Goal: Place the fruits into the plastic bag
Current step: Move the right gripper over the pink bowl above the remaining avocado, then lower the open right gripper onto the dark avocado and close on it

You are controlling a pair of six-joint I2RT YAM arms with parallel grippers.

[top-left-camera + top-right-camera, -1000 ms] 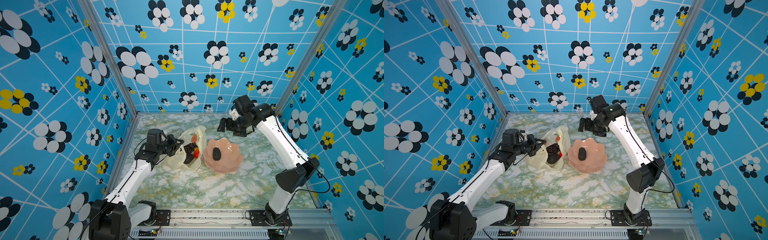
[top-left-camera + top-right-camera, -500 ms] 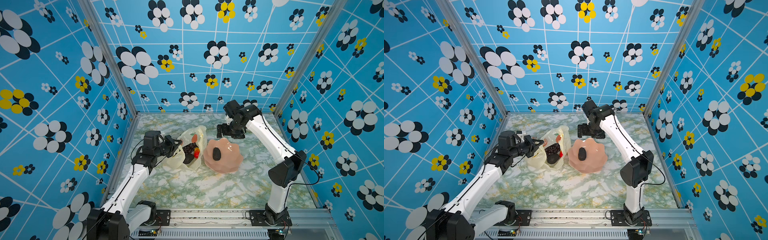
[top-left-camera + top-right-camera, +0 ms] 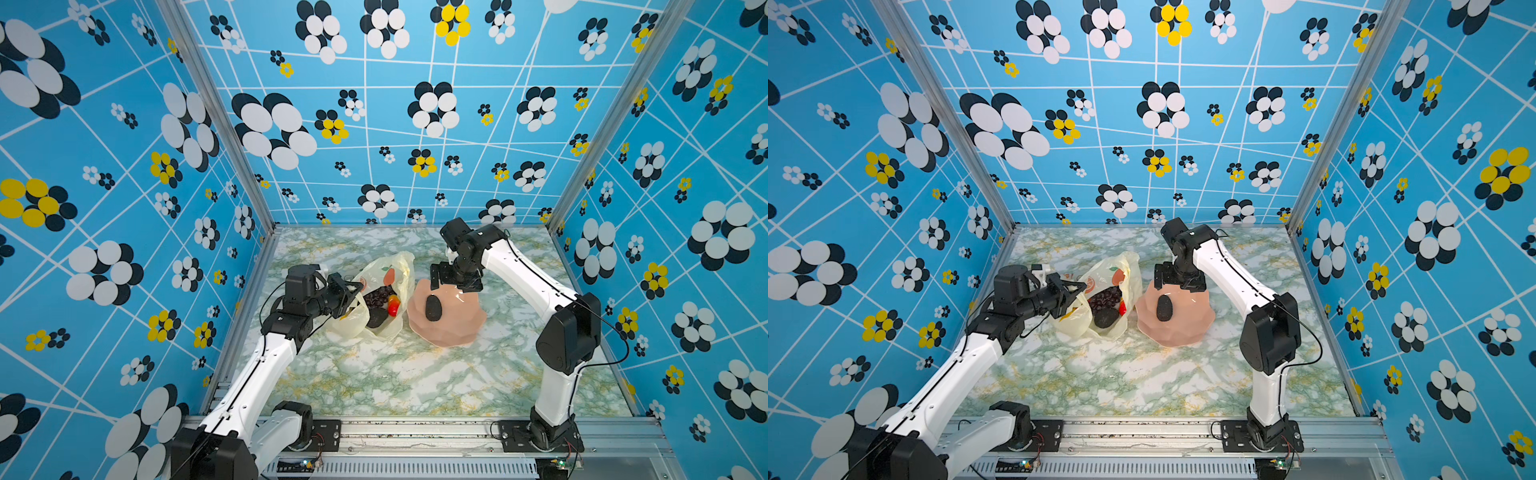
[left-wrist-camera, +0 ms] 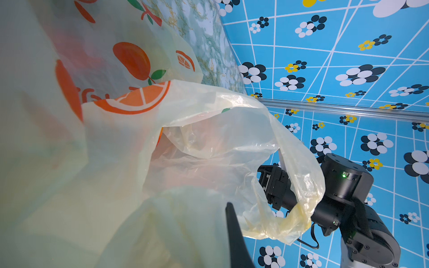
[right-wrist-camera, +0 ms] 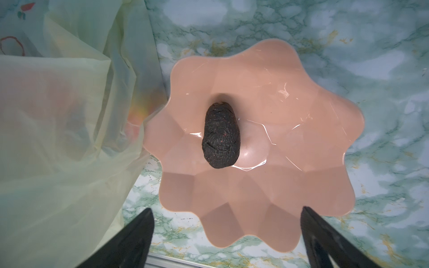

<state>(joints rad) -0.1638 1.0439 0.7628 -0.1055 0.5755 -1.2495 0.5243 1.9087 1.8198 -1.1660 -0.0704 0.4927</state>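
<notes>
2 grippers worked over a green-veined marble table [image 3: 395, 382] walled in by blue flowered panels. Your left gripper [image 3: 348, 291] had its fingers pressed together on the plastic bag [image 3: 353, 326], pinching the thin pale-yellow film at the rim of its mouth and holding that edge raised off the table. In the left wrist view only 1 dark finger [image 4: 234, 234] showed. The bag's film, printed with orange slices and whole oranges, filled much of the view beyond it.

Just past those closed fingertips, in both top views, the bag's mouth gaped upward. Inside lay a dark purple grape bunch [image 3: 378, 297] nearest the fingertips. A second dark oval [image 3: 376, 318] lay touching the bunch. A red-yellow piece [image 3: 393, 308] rested on the side farthest from the left fingers. Other fruits deeper in the bag were too veiled by the film to name.

Your right gripper [image 3: 456, 282] hovered with its fingers spread wide, pointing down over the far rim of a pink scalloped bowl [image 3: 453, 336]. In the right wrist view both fingertips [image 5: 148, 212] framed the bowl's near edge. 1 dark bumpy oval [image 5: 220, 137] lay in the bowl's hollow, ahead of the gap between the fingers and well apart from both. The bowl stood just beside the bag, its rim touching the film on the side of the finger nearer the bag.
</notes>
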